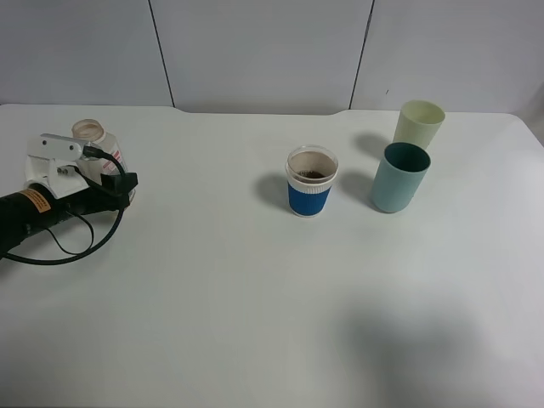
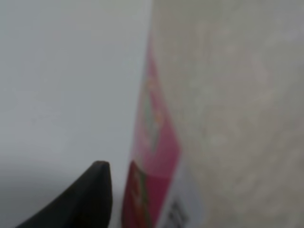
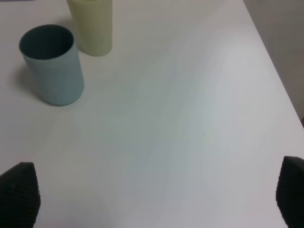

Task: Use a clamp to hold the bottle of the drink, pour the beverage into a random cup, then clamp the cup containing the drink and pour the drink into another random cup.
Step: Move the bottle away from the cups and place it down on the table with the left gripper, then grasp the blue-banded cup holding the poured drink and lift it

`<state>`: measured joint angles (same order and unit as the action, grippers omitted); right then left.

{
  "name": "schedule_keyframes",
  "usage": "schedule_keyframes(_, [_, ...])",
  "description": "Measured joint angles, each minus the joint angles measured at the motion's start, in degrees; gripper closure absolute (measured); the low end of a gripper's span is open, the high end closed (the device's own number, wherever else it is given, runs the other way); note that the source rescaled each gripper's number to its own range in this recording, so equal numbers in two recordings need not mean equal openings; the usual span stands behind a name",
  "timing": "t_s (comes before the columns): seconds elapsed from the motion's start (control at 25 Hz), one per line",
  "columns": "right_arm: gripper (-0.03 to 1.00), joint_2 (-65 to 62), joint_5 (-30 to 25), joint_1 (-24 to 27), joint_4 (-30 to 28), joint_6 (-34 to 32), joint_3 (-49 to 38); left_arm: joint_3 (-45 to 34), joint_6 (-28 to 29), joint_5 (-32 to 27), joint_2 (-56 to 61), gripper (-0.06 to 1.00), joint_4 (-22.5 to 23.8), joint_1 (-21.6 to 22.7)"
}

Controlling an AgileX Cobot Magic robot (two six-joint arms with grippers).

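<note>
The bottle (image 1: pixel 90 134) stands upright at the far left of the table, its wide neck uncapped. My left gripper (image 1: pixel 95 168) is shut on the bottle from the front. In the left wrist view the bottle's pale body (image 2: pixel 154 156) fills the right of the frame, with one dark finger (image 2: pixel 90 199) against it. The blue-banded cup (image 1: pixel 310 195) stands mid-table with a little brown beverage (image 1: pixel 312 175) at its bottom. My right gripper (image 3: pixel 156 199) is open over bare table, its fingertips (image 3: pixel 19 192) far apart; the exterior high view does not show it.
A teal cup (image 1: pixel 399 178) (image 3: pixel 52 66) stands to the right of the blue-banded cup, and a pale yellow-green cup (image 1: pixel 418 123) (image 3: pixel 91 26) is just behind it. The table's right edge (image 3: pixel 280 80) runs near my right gripper. A black cable (image 1: pixel 64 255) loops by the left arm.
</note>
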<state>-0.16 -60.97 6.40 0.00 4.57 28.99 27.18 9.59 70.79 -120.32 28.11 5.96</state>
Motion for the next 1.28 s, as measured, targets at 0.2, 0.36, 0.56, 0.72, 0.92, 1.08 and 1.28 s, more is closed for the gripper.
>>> schedule_keyframes(0.2, [-0.03,0.0,0.0,0.0,0.0,0.0,0.0,0.0,0.0,0.1,0.0,0.89,0.0,0.0])
schedule_keyframes(0.36, [-0.03,0.0,0.0,0.0,0.0,0.0,0.0,0.0,0.0,-0.2,0.2,0.86,0.5,0.0])
schedule_keyframes(0.56, [-0.03,0.0,0.0,0.0,0.0,0.0,0.0,-1.1,0.0,-0.6,3.4,0.07,0.1,0.0])
schedule_keyframes(0.72, [-0.03,0.0,0.0,0.0,0.0,0.0,0.0,-3.8,0.0,-0.6,6.4,-0.04,-1.2,0.0])
schedule_keyframes(0.92, [-0.03,0.0,0.0,0.0,0.0,0.0,0.0,-9.6,0.0,-0.6,10.7,-0.04,-1.8,0.0])
schedule_keyframes(1.08, [-0.03,0.0,0.0,0.0,0.0,0.0,0.0,-15.7,-0.6,-0.7,16.3,-0.05,-4.3,0.0])
schedule_keyframes(1.28, [-0.03,0.0,0.0,0.0,0.0,0.0,0.0,-21.8,-1.1,-1.6,27.7,-0.05,-8.9,0.0])
